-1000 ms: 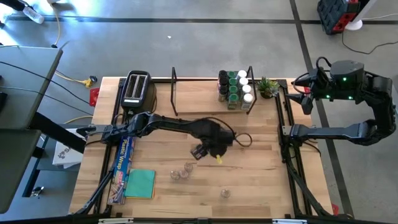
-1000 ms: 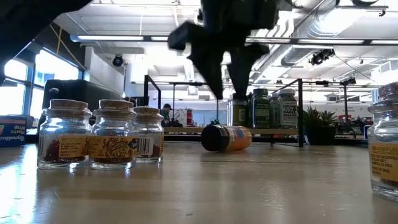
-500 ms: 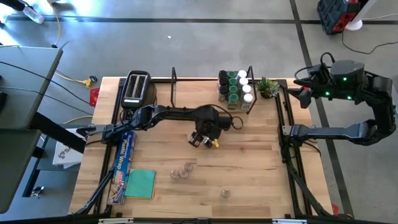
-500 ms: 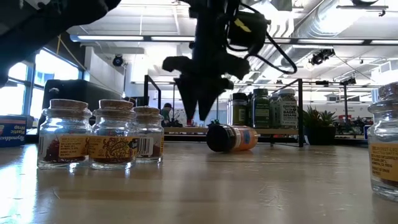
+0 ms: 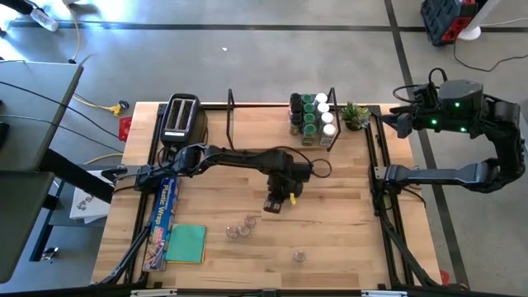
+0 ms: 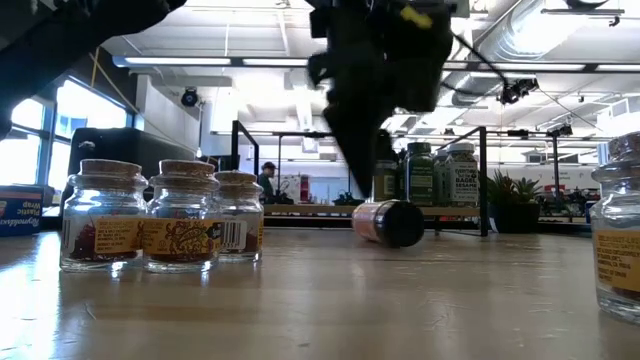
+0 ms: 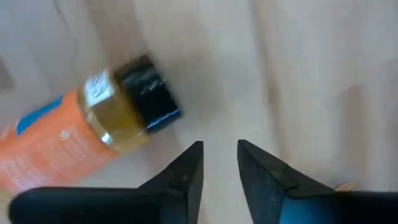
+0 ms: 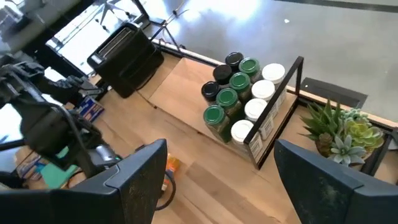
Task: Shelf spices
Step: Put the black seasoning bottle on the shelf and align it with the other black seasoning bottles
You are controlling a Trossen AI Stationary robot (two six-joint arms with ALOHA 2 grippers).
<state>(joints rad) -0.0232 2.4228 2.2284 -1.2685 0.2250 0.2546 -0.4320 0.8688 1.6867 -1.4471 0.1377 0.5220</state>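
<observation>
An orange spice jar with a black lid lies on its side on the table near the middle, also in the low view. My left gripper points down just beside its lid end. The fingers stand a narrow gap apart with nothing between them. The shelf stands at the far edge with several green-, white- and dark-lidded spices on its right end. My right gripper waits wide open, high beyond the table's right edge.
Three cork-topped glass jars stand near the front, with one more to their right. A toaster is at the far left, a potted plant at the far right. A wrap box and a green pad lie front left.
My left gripper has sunk toward the table and rolled about its own axis, and its fingers have drawn much closer together. The orange jar has turned about on the table: its black lid pointed the other way before. The jar has also shifted a little.
</observation>
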